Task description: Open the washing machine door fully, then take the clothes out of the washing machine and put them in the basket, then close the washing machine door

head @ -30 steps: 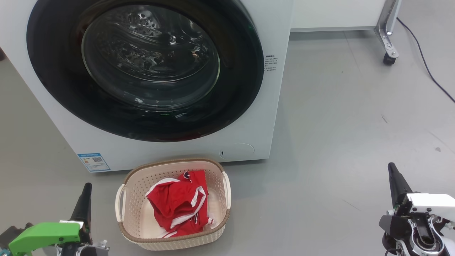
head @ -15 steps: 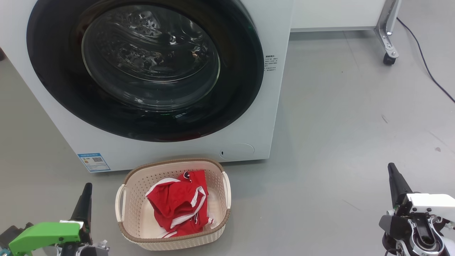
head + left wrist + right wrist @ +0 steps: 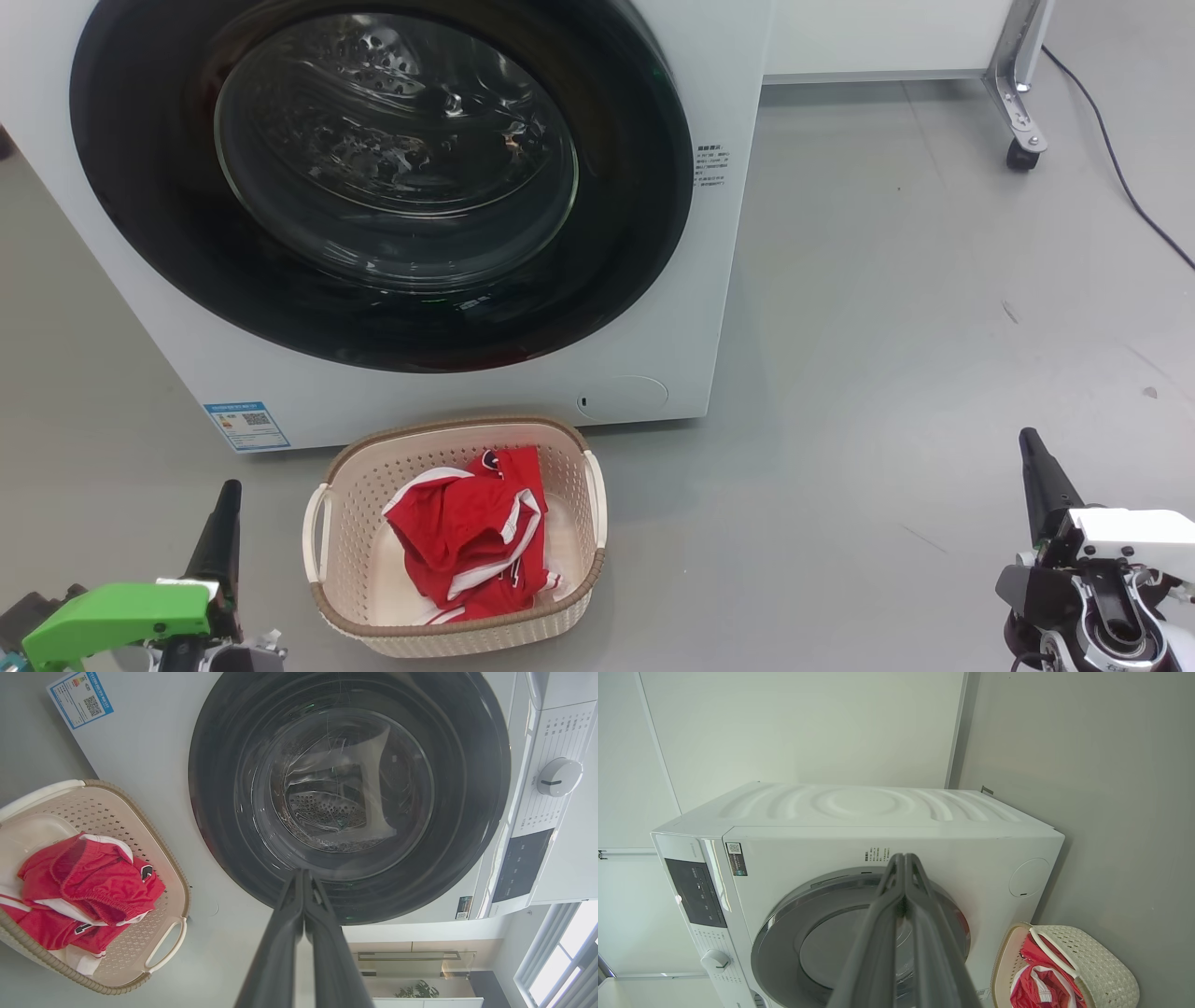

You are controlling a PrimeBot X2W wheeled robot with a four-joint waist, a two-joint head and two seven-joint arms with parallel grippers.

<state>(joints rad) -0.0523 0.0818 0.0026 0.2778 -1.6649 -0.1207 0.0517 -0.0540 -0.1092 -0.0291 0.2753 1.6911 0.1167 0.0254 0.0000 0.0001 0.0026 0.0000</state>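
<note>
We see the washing machine door closed flush against the washing machine, and its glass bowl shows the steel drum behind. The basket sits on the floor just in front of the machine, below the door, with the red clothes bunched inside it. Our left pincer hangs just left of the basket, fingers pressed together on nothing. Our right pincer hangs well off to the right, likewise pinched together and empty.
</note>
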